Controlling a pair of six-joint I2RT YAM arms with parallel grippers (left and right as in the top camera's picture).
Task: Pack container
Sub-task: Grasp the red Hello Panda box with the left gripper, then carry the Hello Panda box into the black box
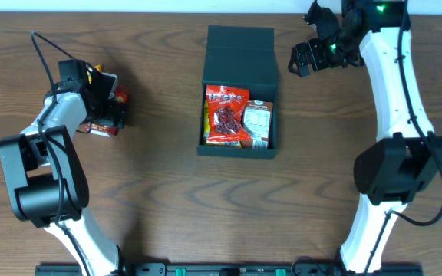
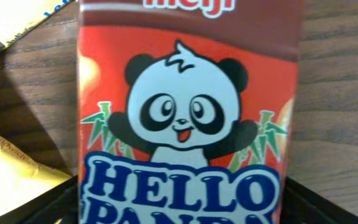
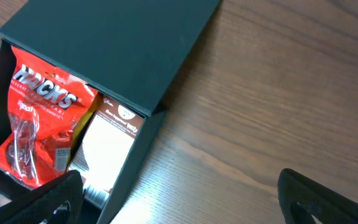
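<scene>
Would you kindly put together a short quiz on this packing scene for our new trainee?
1. True or false: the container has its lid shut.
2. The red Hacks packet lies: A) inside the container, B) on the bare table, C) on top of the lid.
3. What animal is printed on the box that fills the left wrist view?

Key: 1 false; 2 A; 3 a panda.
</scene>
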